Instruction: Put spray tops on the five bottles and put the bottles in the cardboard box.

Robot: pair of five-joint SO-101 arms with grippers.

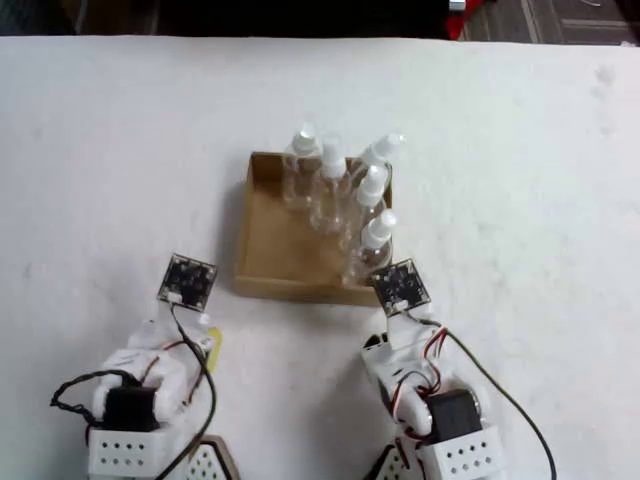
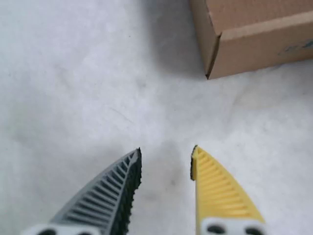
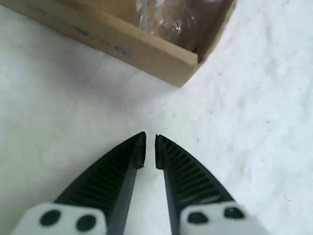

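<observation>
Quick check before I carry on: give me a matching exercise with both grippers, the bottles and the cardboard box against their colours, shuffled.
Things:
1. left gripper
2. right gripper
3. bottles
4. cardboard box

Colours:
A. all black
B. clear, with white spray tops
C. grey on one side, yellow on the other
D. brown

Pairs: 1-C, 2-A, 3-B, 4-D

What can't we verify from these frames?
High view: spray tops too small to tell whether they are fully seated; the bottles overlap, hiding each other's bases.
Right wrist view: corner bottle cut off by the picture edge, its base behind the cardboard box wall.
Left wrist view: box interior hidden by its own wall; box cut off at the edge.
</observation>
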